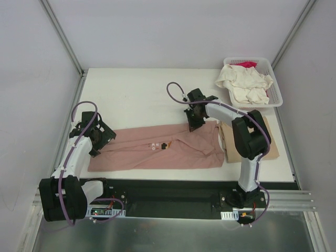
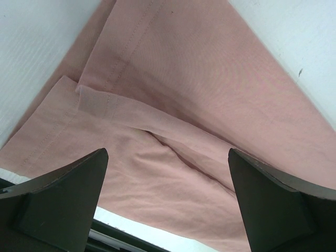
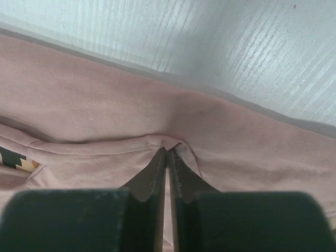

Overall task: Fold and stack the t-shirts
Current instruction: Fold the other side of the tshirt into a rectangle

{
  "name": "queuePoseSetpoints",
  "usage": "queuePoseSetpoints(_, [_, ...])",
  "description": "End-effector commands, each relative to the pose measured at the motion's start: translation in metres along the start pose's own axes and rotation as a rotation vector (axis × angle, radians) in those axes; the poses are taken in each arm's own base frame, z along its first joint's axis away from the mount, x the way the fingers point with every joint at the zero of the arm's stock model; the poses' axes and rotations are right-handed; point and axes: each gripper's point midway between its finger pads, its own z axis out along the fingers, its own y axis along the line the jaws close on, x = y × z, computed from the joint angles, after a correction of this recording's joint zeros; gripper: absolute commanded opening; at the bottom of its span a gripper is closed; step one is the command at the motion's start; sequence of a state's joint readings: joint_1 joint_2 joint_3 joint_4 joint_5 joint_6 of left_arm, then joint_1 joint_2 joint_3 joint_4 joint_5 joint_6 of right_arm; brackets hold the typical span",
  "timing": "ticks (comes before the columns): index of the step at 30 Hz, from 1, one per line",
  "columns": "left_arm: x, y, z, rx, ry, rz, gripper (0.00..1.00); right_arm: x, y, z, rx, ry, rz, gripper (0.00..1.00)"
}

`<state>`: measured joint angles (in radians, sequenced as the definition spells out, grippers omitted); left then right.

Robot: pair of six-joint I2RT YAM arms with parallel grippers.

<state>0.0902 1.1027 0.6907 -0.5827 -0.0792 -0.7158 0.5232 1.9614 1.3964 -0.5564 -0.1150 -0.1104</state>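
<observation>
The dusty-pink t-shirt (image 1: 157, 149) lies spread in a long strip across the table's front, its small print (image 1: 160, 145) facing up. My left gripper (image 1: 100, 137) is open just above the shirt's left end; in the left wrist view its fingers (image 2: 63, 194) stand wide apart over pink cloth (image 2: 173, 105). My right gripper (image 1: 193, 123) is shut on the edge of an upper layer of the pink shirt, set in from its far edge. A folded tan t-shirt (image 1: 270, 144) lies at the right, partly under the right arm. Cream (image 1: 244, 84) and magenta (image 1: 245, 64) shirts fill the basket.
The white slatted basket (image 1: 275, 92) stands at the back right corner. The metal rail (image 1: 173, 197) with the arm bases runs along the near edge. Grey walls enclose the table at left, right and back.
</observation>
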Motion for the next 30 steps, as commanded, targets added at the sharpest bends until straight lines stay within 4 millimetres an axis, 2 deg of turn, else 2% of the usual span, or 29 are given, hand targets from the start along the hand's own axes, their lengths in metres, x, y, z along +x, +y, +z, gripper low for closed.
queuePoseSetpoints(1, [0.000,-0.003,-0.004,0.024,-0.013,0.012,0.99,-0.007,0.005,-0.020,0.044,-0.068,-0.033,0.01])
queuePoseSetpoints(4, [0.001,-0.003,-0.005,0.027,-0.011,0.009,0.99,-0.005,0.011,-0.037,0.097,-0.110,-0.048,0.01])
queuePoseSetpoints(7, [0.001,-0.003,-0.005,0.032,-0.013,0.005,0.99,0.008,0.023,-0.048,0.124,-0.128,-0.038,0.01])
queuePoseSetpoints(8, [0.002,-0.003,-0.005,0.029,-0.015,0.004,0.99,0.011,0.029,-0.050,0.145,-0.145,0.018,0.01])
queuePoseSetpoints(9, [0.001,-0.001,-0.004,0.024,-0.017,-0.001,0.99,0.018,0.026,-0.054,0.197,-0.165,0.040,0.01])
queuePoseSetpoints(10, [0.001,-0.002,-0.004,0.023,-0.018,-0.001,1.00,0.022,0.045,-0.052,0.181,-0.192,0.042,0.01])
queuePoseSetpoints(12, [0.002,-0.003,-0.004,0.029,-0.008,0.004,0.99,0.029,0.059,-0.050,0.197,-0.230,0.126,0.02])
queuePoseSetpoints(13, [0.002,-0.004,-0.004,0.032,-0.008,0.008,0.99,0.034,0.078,-0.047,0.172,-0.238,0.108,0.05])
queuePoseSetpoints(15, [0.002,-0.005,-0.005,0.034,-0.008,0.010,0.99,0.040,0.093,-0.042,0.185,-0.251,0.137,0.08])
queuePoseSetpoints(16, [0.002,-0.005,-0.005,0.037,-0.011,0.007,0.99,0.047,0.108,-0.041,0.179,-0.255,0.112,0.12])
queuePoseSetpoints(21, [0.004,-0.004,-0.007,0.047,-0.010,0.005,0.99,0.067,0.143,-0.036,0.166,-0.275,0.090,0.18])
queuePoseSetpoints(22, [0.004,-0.004,-0.007,0.050,-0.013,0.005,0.99,0.074,0.155,-0.037,0.146,-0.273,0.066,0.26])
queuePoseSetpoints(24, [0.005,-0.005,-0.007,0.054,-0.008,0.005,0.99,0.075,0.164,-0.044,0.131,-0.280,0.051,0.44])
queuePoseSetpoints(25, [0.005,-0.005,-0.008,0.056,-0.008,0.005,0.99,0.080,0.166,-0.048,0.134,-0.276,0.031,0.64])
queuePoseSetpoints(28, [0.005,-0.007,-0.008,0.063,-0.002,0.005,0.99,0.077,0.171,-0.069,0.114,-0.308,0.002,0.85])
queuePoseSetpoints(30, [0.005,-0.009,-0.009,0.074,0.000,0.000,0.99,0.076,0.171,-0.083,0.086,-0.325,-0.008,0.95])
